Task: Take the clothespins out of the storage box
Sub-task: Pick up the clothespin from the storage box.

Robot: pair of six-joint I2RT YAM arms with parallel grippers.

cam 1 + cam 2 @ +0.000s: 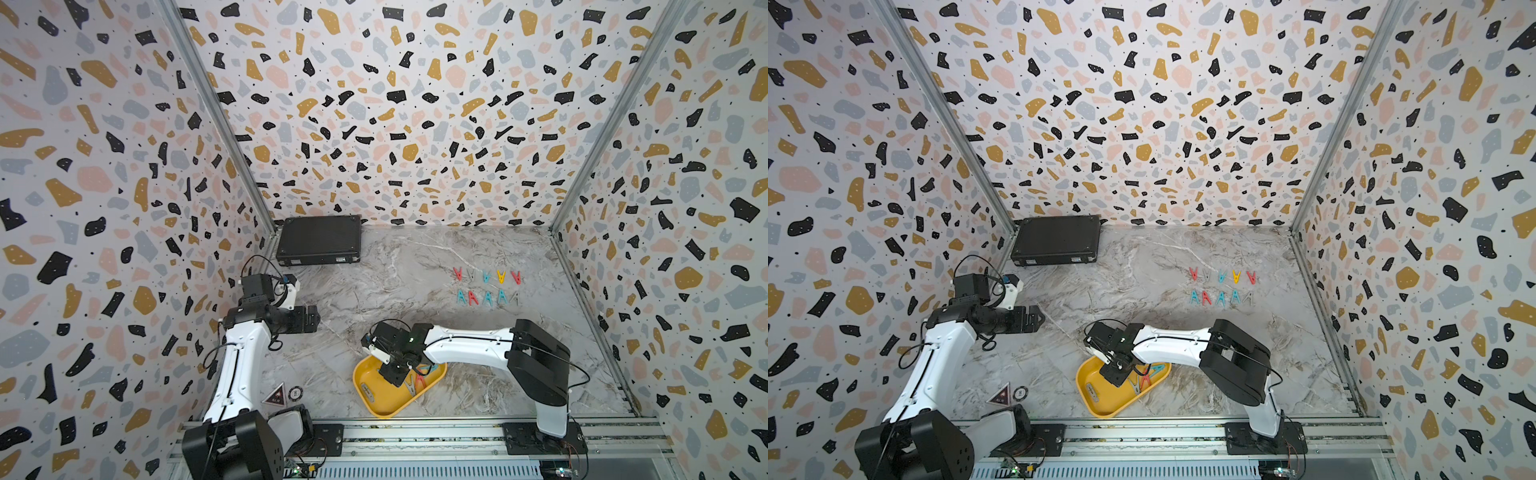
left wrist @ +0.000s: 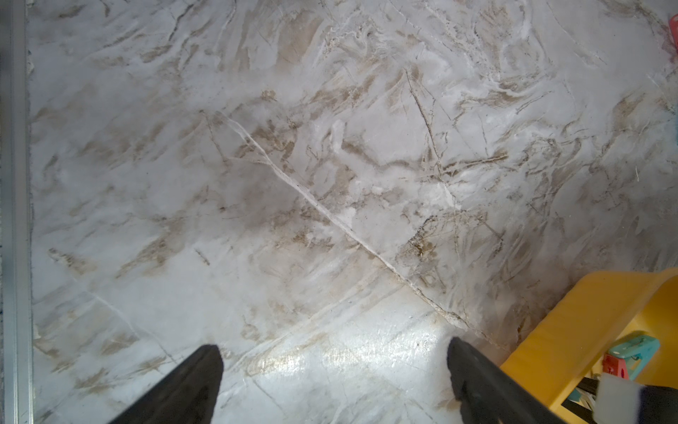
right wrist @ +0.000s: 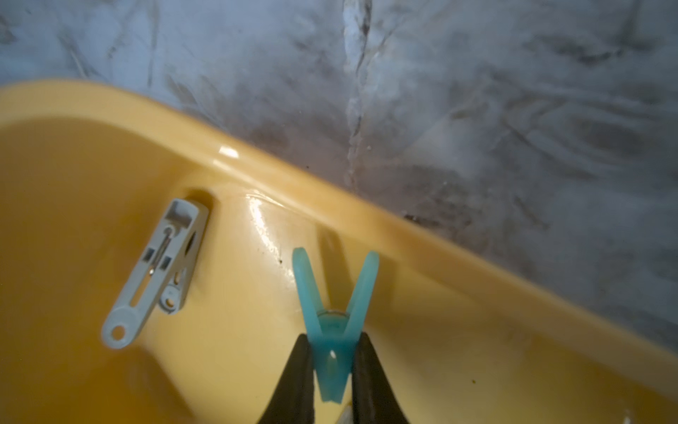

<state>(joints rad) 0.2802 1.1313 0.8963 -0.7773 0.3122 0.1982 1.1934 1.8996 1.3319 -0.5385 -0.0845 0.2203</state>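
Note:
The yellow storage box (image 1: 376, 409) (image 1: 1100, 409) lies near the table's front edge. My right gripper (image 3: 332, 337) reaches into it and is shut on the narrow end of a teal clothespin (image 3: 332, 312), whose two legs point away from the fingers. A pale grey clothespin (image 3: 161, 271) lies flat on the box floor beside it. In a top view, red, teal and grey clothespins (image 1: 1145, 380) lie in the box by the right gripper (image 1: 1115, 374). My left gripper (image 2: 333, 345) (image 1: 311, 318) is open over bare table left of the box (image 2: 572, 323).
Two rows of several clothespins (image 1: 486, 286) (image 1: 1221, 286) lie on the marble table at the back right. A flat black case (image 1: 319, 241) sits in the back left corner. Two round and triangular stickers (image 1: 282, 395) are near the left arm's base. Patterned walls enclose three sides.

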